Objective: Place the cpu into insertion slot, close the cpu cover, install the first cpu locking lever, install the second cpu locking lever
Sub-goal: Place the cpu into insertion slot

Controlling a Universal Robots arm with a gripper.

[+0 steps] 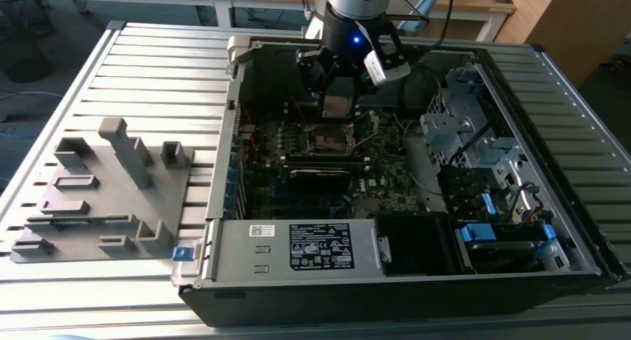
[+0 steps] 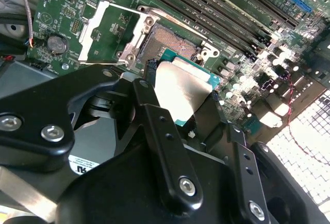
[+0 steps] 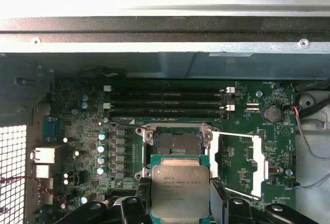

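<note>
- Step one judged in hand: the cpu (image 3: 180,190) is pinched at two opposite edges by the gripper (image 3: 179,206) and held just short of the insertion slot (image 3: 172,144), not yet seated.
- Judged needed: square alignment, level lowering.
- The cpu cover (image 3: 260,165) is seen lying open to one side; socket unobstructed, memory slots (image 3: 167,103) close beyond.

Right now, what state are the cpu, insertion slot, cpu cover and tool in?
cpu: gripped by the tool, near the slot, not seated.
insertion slot: uncovered, empty.
cpu cover: swung open beside the slot.
tool: shut on the cpu.
</note>
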